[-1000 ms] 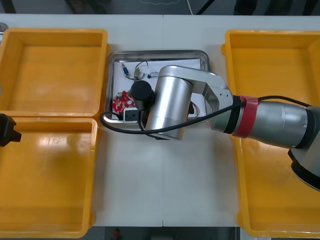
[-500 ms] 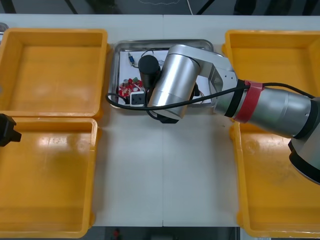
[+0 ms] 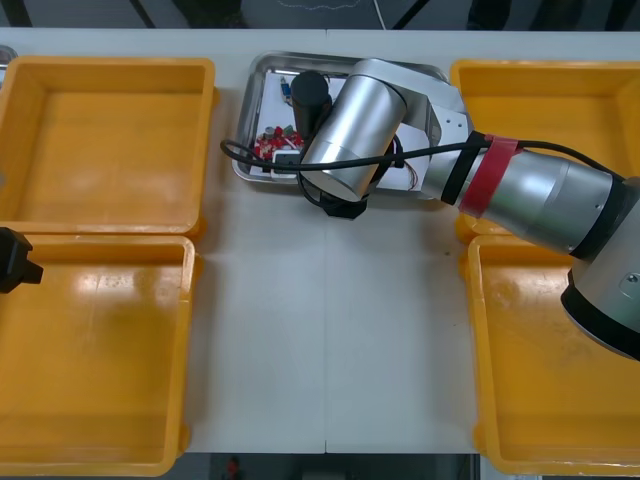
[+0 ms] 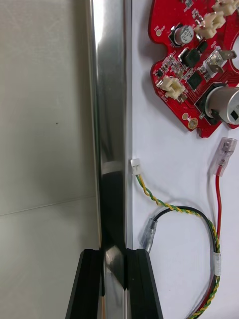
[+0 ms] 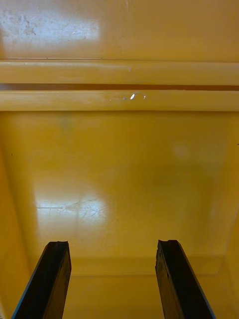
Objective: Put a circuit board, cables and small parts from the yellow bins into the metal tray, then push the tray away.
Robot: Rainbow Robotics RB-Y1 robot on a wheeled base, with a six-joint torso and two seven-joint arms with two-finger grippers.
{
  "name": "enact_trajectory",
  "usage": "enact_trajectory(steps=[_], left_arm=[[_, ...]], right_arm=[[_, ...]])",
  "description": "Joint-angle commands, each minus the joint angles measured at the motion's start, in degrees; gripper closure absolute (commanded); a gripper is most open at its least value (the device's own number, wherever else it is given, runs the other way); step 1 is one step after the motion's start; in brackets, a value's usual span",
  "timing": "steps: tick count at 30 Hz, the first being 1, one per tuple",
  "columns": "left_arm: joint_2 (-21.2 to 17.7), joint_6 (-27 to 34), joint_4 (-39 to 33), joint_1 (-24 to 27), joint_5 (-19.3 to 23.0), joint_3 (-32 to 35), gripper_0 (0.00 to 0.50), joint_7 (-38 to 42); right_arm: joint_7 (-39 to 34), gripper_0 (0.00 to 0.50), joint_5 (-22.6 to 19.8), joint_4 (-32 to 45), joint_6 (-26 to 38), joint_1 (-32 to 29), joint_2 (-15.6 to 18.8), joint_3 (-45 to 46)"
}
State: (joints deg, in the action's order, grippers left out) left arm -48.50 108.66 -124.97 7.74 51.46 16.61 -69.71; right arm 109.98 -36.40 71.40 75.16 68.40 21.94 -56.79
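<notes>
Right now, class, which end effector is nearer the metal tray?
Right. The right end effector grips the rim of the metal tray; the left end effector hangs open over a left-side yellow bin, well apart.

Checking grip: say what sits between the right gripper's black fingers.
Right wrist view: the shiny metal tray's rim, clamped by the right gripper. The left gripper hangs open over a yellow bin.

tray [image 3: 249, 125] far-centre on worktop [image 3: 330, 340], between left bins [image 3: 105, 66] and right bins [image 3: 540, 70] | circuit board [image 4: 194, 75] in tray | cable [image 4: 158, 201] beside it
</notes>
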Motion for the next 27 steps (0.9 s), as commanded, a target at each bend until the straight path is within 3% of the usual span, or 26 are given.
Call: enact_trajectory(steps=[1,27], left_arm=[[-1.68,-0.56,-0.80,-1.32,0.13,0.70,0.000,-5.52],[-1.68,-0.56,-0.80,-1.32,0.13,0.70,0.000,-5.52]], right_arm=[[3.75,0.500,-1.31,-1.88,-2.47,4.29,-1.38,1.86],[9.82,0.500,-0.34,-9.53,-11.35,7.01,-3.40,1.77]])
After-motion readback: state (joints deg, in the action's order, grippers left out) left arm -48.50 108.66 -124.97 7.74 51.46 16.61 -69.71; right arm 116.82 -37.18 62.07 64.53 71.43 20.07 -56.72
